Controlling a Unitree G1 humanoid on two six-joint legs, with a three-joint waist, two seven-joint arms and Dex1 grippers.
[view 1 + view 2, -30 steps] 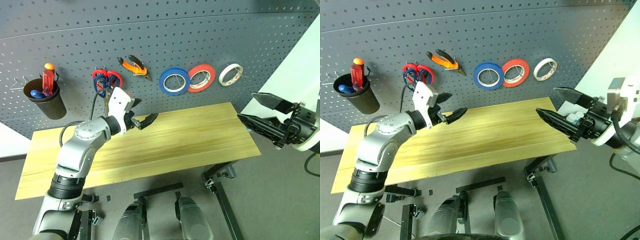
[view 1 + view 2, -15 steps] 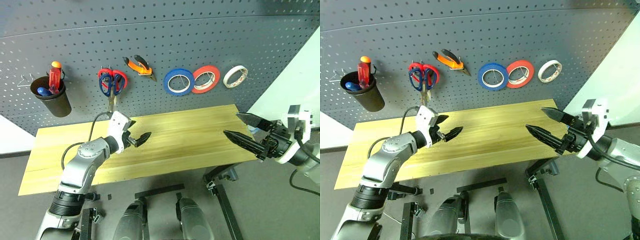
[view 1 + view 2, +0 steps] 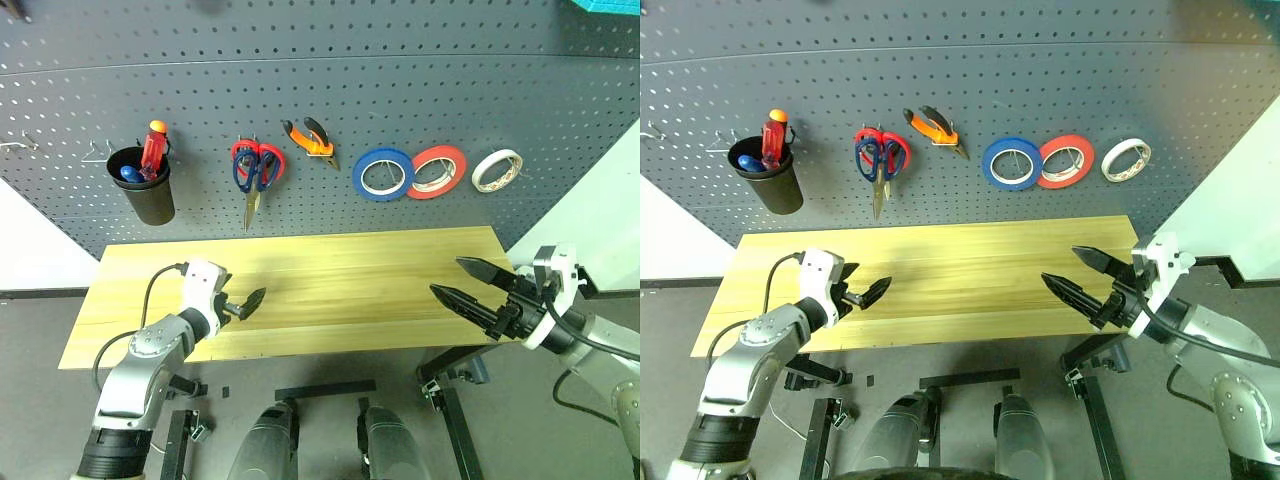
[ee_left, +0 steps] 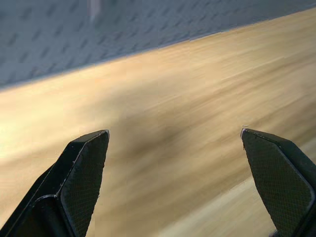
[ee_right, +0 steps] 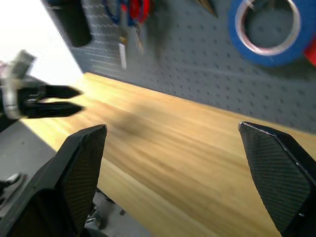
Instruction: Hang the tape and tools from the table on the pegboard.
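Observation:
The whitish tape [image 3: 497,170] hangs at the right end of the dark grey pegboard [image 3: 330,80]. Orange-and-black pliers [image 3: 310,136] hang left of the coloured rolls. Dark-handled scissors [image 3: 246,174] share a hook with a red-handled pair. A red-handled screwdriver [image 3: 152,151] stands in a black cup. My left gripper [image 3: 247,300] is open and empty, low over the left part of the wooden table [image 3: 340,275]. Above the table's right end, my right gripper [image 3: 447,276] is open and empty too. The left wrist view shows its fingers [image 4: 84,168] spread over bare wood.
A blue tape roll [image 3: 383,173] and a red one [image 3: 440,172] hang between the pliers and the whitish tape. The black cup [image 3: 141,187] hangs at the pegboard's left. A pale wall panel [image 3: 600,210] stands to the right. Black table legs [image 3: 455,375] reach the floor.
The camera has shifted. Both arms have sunk: the left gripper down and leftward over the tabletop, the right gripper down above the table's right end. Both stayed open.

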